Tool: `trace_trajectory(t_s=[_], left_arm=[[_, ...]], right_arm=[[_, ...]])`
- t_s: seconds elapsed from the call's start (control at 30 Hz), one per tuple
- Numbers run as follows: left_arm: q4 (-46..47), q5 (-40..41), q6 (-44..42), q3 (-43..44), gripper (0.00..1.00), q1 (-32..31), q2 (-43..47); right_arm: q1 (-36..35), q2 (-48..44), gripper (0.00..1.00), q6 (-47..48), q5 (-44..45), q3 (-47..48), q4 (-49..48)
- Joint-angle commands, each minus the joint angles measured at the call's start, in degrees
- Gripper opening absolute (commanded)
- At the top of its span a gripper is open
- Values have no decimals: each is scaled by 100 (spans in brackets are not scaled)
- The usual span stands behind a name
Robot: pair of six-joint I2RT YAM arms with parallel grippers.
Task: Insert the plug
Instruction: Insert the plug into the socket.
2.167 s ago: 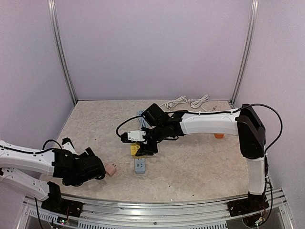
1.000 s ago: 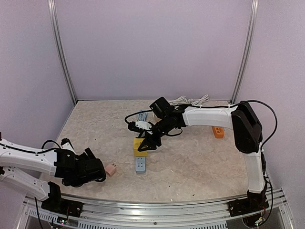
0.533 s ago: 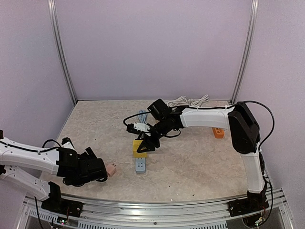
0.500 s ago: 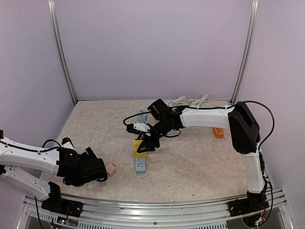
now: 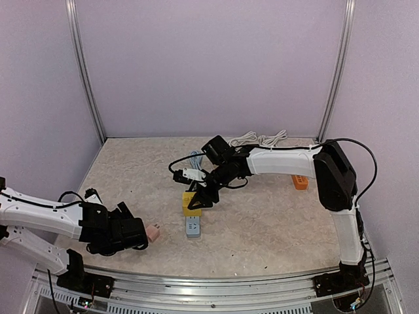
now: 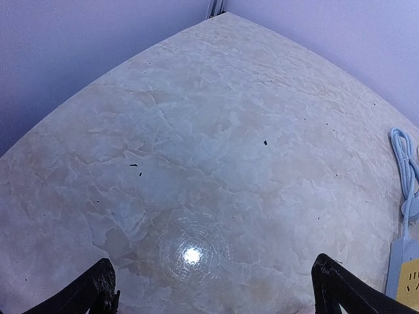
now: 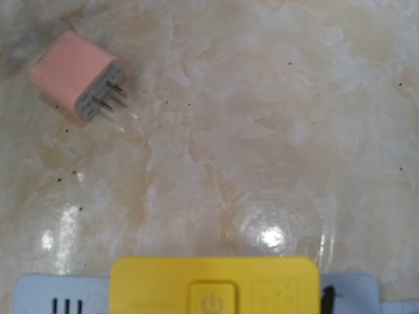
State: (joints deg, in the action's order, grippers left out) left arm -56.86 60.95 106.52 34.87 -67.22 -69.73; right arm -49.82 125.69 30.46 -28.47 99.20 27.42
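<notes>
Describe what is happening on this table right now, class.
The right gripper is poised over a yellow plastic block with a power symbol, at the pale blue-grey power strip; whether it grips it is unclear. A pink cube-shaped plug lies loose on the marble-patterned table beside the open, empty left gripper.

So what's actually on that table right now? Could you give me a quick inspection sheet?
Surface: beige marbled tabletop.
Job's things: pink cube plug lying loose, prongs sideways; pale blue power strip with a yellow block over its far end.
Clutter: orange item, partly behind the right arm.
Grippers: left gripper open, empty, near the plug; right gripper at the yellow block, grip unclear.
Cables: pale blue cord; two white coiled cords at the back.
Surroundings: lilac walls, metal posts.
</notes>
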Motion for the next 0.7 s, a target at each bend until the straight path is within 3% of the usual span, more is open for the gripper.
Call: trace_trajectory(t_s=[0.0, 0.67], left_arm=[[-172, 93, 85, 99, 99, -44, 8], [-285, 98, 286, 101, 99, -76, -116]], right_arm=[[23, 589, 61, 115, 1216, -274, 722], [43, 4, 85, -90, 1174, 21, 550]])
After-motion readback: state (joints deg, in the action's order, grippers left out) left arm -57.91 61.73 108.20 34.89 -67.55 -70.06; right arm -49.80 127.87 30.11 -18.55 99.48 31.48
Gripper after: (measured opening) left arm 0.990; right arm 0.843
